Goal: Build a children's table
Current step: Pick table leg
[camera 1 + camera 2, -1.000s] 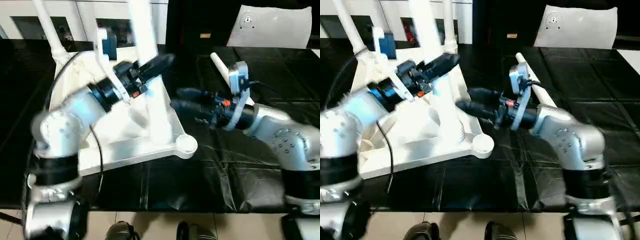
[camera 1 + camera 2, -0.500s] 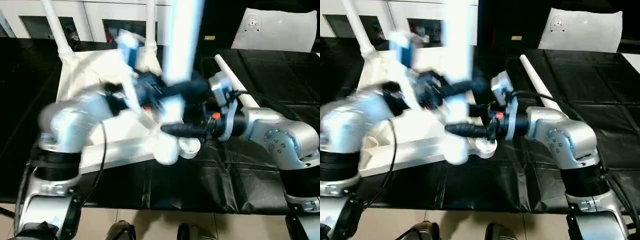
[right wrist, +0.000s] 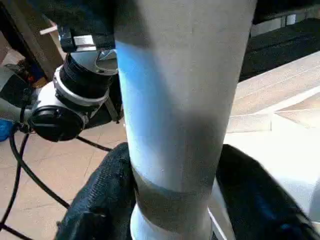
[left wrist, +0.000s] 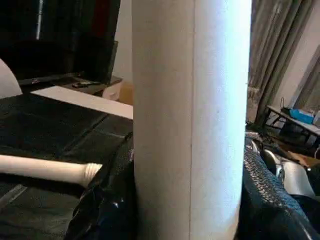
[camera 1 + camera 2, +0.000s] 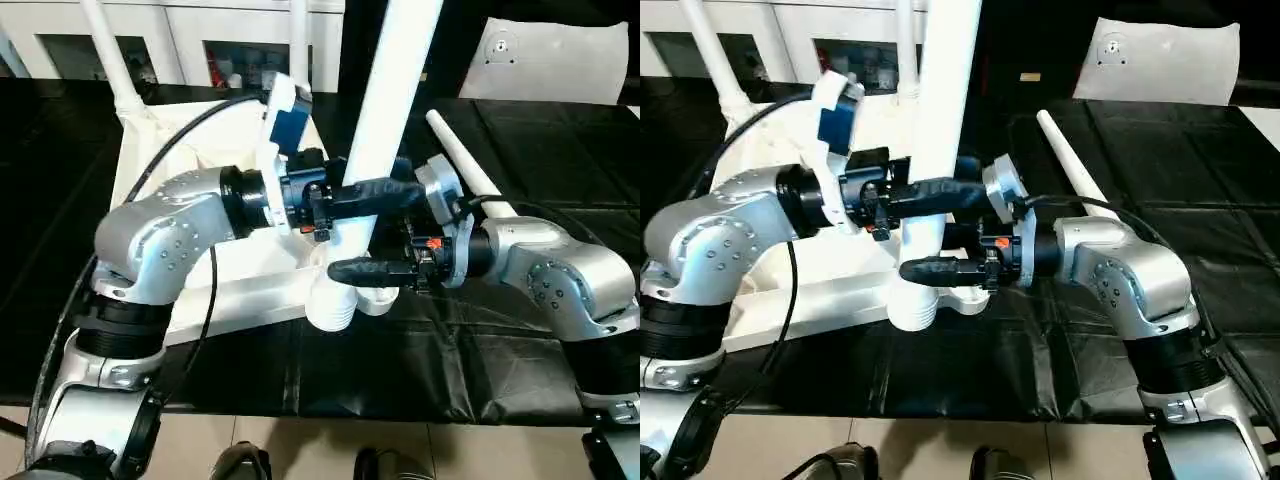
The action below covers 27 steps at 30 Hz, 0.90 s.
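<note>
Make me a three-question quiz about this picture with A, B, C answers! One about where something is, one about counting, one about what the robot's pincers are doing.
1. Where does the loose leg lie?
A. on the black table cover
B. on the floor
C. inside the cabinet

2. How many legs already stand in the table top at its far corners?
A. none
B. two
C. four

3. What are both pincers doing?
A. hanging free
B. closed on the same upright leg
C. lifting the table top

Answers:
1 A: it lies on the black cover beyond the right arm.
2 B: two thin white legs rise at the back corners.
3 B: the left pincer grips the upright leg higher up and the right pincer lower down, near its ribbed end.
</note>
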{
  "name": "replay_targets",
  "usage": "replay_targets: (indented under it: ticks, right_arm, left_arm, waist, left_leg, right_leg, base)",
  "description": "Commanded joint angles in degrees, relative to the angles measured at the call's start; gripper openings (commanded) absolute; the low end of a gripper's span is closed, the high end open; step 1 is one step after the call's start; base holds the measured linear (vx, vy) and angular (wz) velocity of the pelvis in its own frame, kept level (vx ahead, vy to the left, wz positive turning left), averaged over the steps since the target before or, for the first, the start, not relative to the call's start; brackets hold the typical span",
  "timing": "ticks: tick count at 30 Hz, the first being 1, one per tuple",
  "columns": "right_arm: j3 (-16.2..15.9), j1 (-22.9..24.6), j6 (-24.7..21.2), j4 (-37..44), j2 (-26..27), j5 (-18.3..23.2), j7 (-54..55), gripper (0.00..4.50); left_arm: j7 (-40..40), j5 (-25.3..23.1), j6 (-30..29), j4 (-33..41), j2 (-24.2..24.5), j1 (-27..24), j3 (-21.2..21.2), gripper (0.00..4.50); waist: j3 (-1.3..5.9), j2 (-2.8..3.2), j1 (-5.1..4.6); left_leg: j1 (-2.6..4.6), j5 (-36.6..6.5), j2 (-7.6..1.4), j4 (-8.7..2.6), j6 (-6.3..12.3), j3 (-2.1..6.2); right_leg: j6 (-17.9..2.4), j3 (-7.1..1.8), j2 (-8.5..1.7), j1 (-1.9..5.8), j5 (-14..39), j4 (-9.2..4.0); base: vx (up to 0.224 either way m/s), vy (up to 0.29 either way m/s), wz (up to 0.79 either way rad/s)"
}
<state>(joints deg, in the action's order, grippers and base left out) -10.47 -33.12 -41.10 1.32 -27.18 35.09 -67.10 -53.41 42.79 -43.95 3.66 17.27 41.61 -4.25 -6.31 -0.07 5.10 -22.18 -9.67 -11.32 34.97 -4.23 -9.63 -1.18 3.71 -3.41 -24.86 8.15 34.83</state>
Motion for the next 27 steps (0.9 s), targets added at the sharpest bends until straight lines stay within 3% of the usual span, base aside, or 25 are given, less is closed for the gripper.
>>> replay_targets:
  ticks: [1,5,7,10,12,17,20,25,27]
  right_arm:
    - [-2.48,0.4,0.42,0.47,0.61,-1.79,0.17,2.32]
    - [-1.03,0.3,0.33,-0.19,1.91,-1.31,1.62,2.32]
    - [1.07,0.28,-0.55,-0.28,2.61,0.83,1.95,2.67]
    - [3.65,0.64,-2.46,0.52,2.92,4.62,1.47,2.73]
    - [4.88,1.3,-3.2,1.35,2.66,6.63,0.74,3.02]
    - [4.53,2.16,-3.4,2.19,2.29,6.41,0.23,3.52]
    - [3.11,2.1,-2.74,1.89,2.48,4.16,1.03,3.55]
    - [2.71,1.35,-2.18,1.36,2.46,4.29,1.26,3.55]
    - [2.55,1.08,-1.94,1.15,2.39,4.22,0.84,3.27]
  left_arm:
    - [1.11,0.93,0.61,0.51,-2.04,2.76,0.29,1.85]
    - [2.6,2.45,0.21,-0.58,-3.47,3.14,2.49,1.85]
    - [2.92,2.92,0.19,-0.9,-3.65,3.02,3.43,1.85]
    - [3.12,3.93,-0.12,-0.98,-3.75,2.7,4.47,1.85]
    - [3.04,4.64,-0.47,-0.98,-3.86,2.43,5.16,1.85]
    - [2.97,5.0,-0.83,-0.99,-4.22,2.38,5.68,1.85]
    - [1.76,4.8,-1.18,-0.61,-3.96,2.66,4.45,1.85]
    - [1.34,4.56,-1.28,-0.33,-3.41,2.75,3.14,1.85]
    - [1.2,4.22,-1.32,-0.21,-3.3,2.7,2.73,1.85]
  waist:
    - [5.54,-0.73,0.02]
    - [5.62,-0.82,0.09]
    - [5.69,-0.74,0.09]
    - [5.76,-0.74,0.17]
    - [5.68,-0.74,0.26]
    - [5.52,-0.71,0.12]
    - [5.46,-0.67,0.16]
    - [5.57,-0.65,0.18]
    - [5.62,-0.65,0.19]
  left_leg:
    - [0.59,-8.12,-0.83,-3.34,1.62,-0.06]
    - [0.47,-7.75,-0.68,-3.24,1.84,-0.07]
    - [0.48,-7.43,-0.72,-3.23,1.95,-0.05]
    - [0.5,-7.16,-0.75,-3.21,2.39,-0.09]
    - [0.44,-7.3,-0.75,-3.22,2.63,-0.08]
    - [0.46,-7.97,-0.67,-3.25,2.14,-0.08]
    - [0.58,-8.12,-0.7,-3.3,1.93,-0.02]
    - [0.59,-7.86,-0.76,-3.3,1.86,0.01]
    - [0.53,-7.59,-0.77,-3.29,1.93,0.01]
  right_leg:
    - [-6.44,-2.21,-3.41,4.07,22.89,-4.61]
    - [-6.79,-2.15,-3.38,4.18,22.26,-4.55]
    - [-6.9,-2.16,-3.35,4.16,21.67,-4.46]
    - [-7.99,-2.1,-3.34,4.23,20.28,-4.41]
    - [-8.11,-2.13,-3.39,4.29,19.9,-4.33]
    - [-7.11,-2.03,-3.3,4.21,22.15,-4.66]
    - [-6.32,-2.03,-3.37,4.07,23.83,-4.83]
    - [-6.32,-2.07,-3.36,4.05,23.08,-4.69]
    - [-6.64,-2.1,-3.37,4.12,22.16,-4.57]
  base:
    - [0.0,0.0,0.0]
    - [0.0,0.0,0.0]
    - [0.0,0.0,0.0]
    - [0.0,0.0,0.0]
    - [0.0,0.0,0.0]
    - [0.0,0.0,0.0]
    - [0.0,0.0,0.0]
    - [0.0,0.0,0.0]
    - [0.0,0.0,0.0]
